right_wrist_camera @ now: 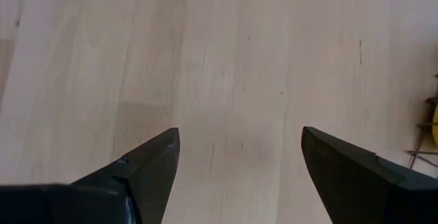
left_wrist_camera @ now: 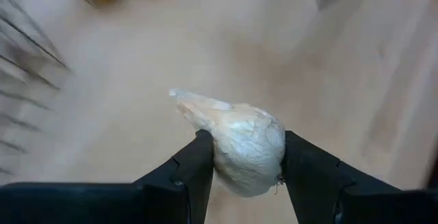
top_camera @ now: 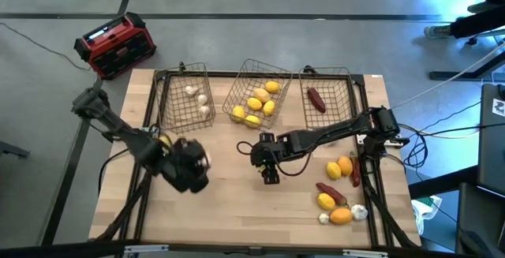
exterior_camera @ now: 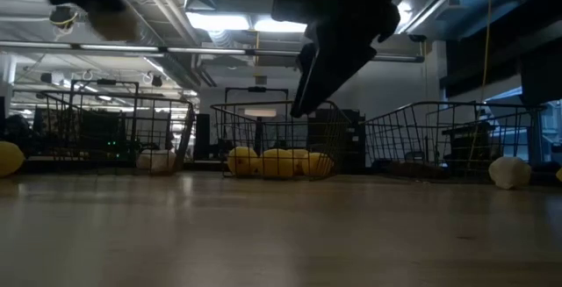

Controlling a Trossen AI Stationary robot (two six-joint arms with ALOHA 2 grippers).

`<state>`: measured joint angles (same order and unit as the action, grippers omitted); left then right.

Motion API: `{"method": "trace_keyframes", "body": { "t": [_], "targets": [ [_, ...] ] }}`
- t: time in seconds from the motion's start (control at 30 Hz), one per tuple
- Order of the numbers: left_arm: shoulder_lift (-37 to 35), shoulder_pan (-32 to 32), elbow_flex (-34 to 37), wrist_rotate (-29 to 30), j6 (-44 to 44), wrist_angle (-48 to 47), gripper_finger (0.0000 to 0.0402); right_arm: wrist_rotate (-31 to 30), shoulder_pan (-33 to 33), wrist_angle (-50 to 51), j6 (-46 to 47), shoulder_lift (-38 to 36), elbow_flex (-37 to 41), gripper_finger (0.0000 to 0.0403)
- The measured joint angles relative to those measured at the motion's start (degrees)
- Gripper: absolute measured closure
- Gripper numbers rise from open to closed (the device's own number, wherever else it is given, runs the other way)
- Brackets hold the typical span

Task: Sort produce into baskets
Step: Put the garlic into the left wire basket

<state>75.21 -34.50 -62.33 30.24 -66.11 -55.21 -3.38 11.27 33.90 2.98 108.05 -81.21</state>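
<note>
My left gripper [left_wrist_camera: 244,140] hangs above the table's left middle, shut on a white bulb [left_wrist_camera: 239,142], which also shows as a pale spot [top_camera: 204,160] in the high view. My right gripper [right_wrist_camera: 239,148] stands open over bare wood at the table's middle [top_camera: 268,173], with nothing between its fingers. Three wire baskets stand along the far edge. The left basket [top_camera: 183,94] holds white bulbs, the tilted middle basket [top_camera: 254,94] holds yellow pieces, and the right basket [top_camera: 330,96] holds a dark red piece [top_camera: 316,99]. My left gripper pinches the bulb's round body [left_wrist_camera: 268,157] between its two fingers [left_wrist_camera: 195,166], one on each side. The bulb's pointed end [left_wrist_camera: 183,101] sticks out past the fingertips. The fingers slant downward, and the bulb is lifted clear of the table.
Loose produce lies at the near right: yellow and orange pieces [top_camera: 340,166], dark red pieces [top_camera: 330,192], an orange one [top_camera: 341,215] and a white bulb [top_camera: 359,211]. A red-and-black box [top_camera: 117,45] sits on the floor beyond the far left corner. The wood [top_camera: 237,211] near the front edge is bare.
</note>
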Motion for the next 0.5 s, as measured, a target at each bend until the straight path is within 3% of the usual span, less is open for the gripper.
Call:
{"method": "trace_keyframes", "body": {
  "t": [0.23, 0.5],
  "targets": [
    [-6.7, 7.98, -0.09, 9.3, 6.09, -7.01, 0.0249, 0.0, 0.0, 0.03, 0.0, 0.0, 0.0, 0.01],
    [-10.0, 21.11, -0.09, 10.43, 7.33, -16.19, 0.0249, 0.0, -0.02, -0.01, 0.07, 0.0, 0.0, 0.01]
  ]
}}
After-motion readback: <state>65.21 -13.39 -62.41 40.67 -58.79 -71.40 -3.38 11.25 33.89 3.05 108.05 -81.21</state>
